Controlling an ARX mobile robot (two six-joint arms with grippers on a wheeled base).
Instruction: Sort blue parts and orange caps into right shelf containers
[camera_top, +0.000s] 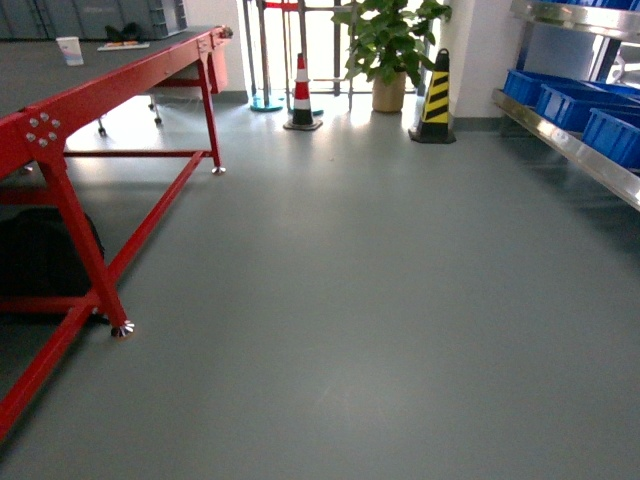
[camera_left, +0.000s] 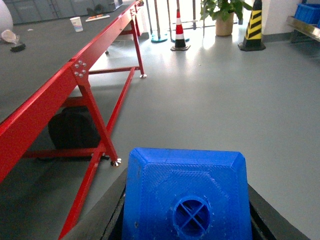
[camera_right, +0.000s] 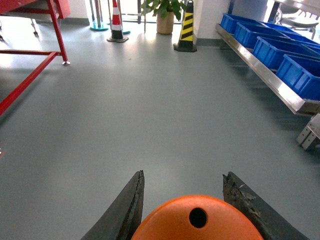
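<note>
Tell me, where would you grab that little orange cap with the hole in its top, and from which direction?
Probably by its rounded side wall, coming in over the holed top. The orange cap is round, so two opposite spots on its side give even contact. The right end effector shows this: its fingers flank the cap's sides.
</note>
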